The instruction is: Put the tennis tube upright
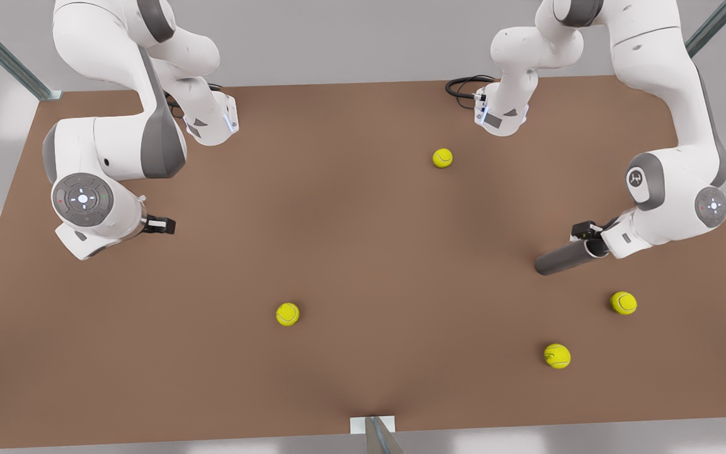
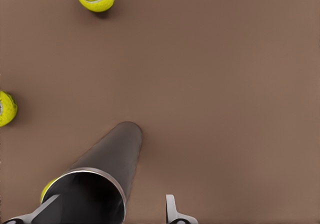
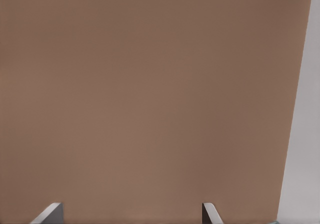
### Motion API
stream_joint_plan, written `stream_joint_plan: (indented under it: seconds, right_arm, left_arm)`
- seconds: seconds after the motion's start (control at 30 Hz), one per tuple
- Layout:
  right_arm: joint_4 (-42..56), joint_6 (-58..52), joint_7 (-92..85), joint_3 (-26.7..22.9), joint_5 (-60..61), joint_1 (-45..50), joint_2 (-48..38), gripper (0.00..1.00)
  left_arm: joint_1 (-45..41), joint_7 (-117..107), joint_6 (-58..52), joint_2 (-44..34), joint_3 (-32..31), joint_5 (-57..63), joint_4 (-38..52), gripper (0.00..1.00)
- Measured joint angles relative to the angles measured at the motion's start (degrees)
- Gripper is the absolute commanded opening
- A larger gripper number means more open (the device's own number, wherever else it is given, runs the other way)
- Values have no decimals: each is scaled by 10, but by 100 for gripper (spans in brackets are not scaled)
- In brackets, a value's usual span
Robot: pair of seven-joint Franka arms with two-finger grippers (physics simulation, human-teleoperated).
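Brown matte tabletop [image 1: 363, 252] spans the scene under grey walls, with metal struts at its corners. Going from the front view's left, the right gripper [image 1: 162, 224] waits at nine o'clock over bare board, its fingers [image 3: 50, 213] spread wide. One tennis ball [image 1: 287, 313] lies at seven o'clock, another [image 1: 442, 157] at one o'clock. At four o'clock the tennis tube [image 1: 564, 258] lies tilted on the table, its dark mouth [image 2: 87, 199] toward the left gripper [image 1: 590, 234], whose fingers [image 2: 172, 210] straddle the rim; whether they press it I cannot tell. Two more balls [image 1: 557, 355] [image 1: 623, 302] lie close beside the tube at five o'clock.
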Motion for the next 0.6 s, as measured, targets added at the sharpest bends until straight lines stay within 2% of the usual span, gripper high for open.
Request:
stream_joint_plan:
  seconds: [0.5, 0.6]
  right_arm:
    - [-1, 0, -1, 0, 0, 1, 0, 100]
    - [-1, 0, -1, 0, 0, 1, 0, 100]
  left_arm:
    - [1, -2, -17, -4, 0, 0, 33, 100]
    - [1, -120, -20, 4, -1, -1, 61, 100]
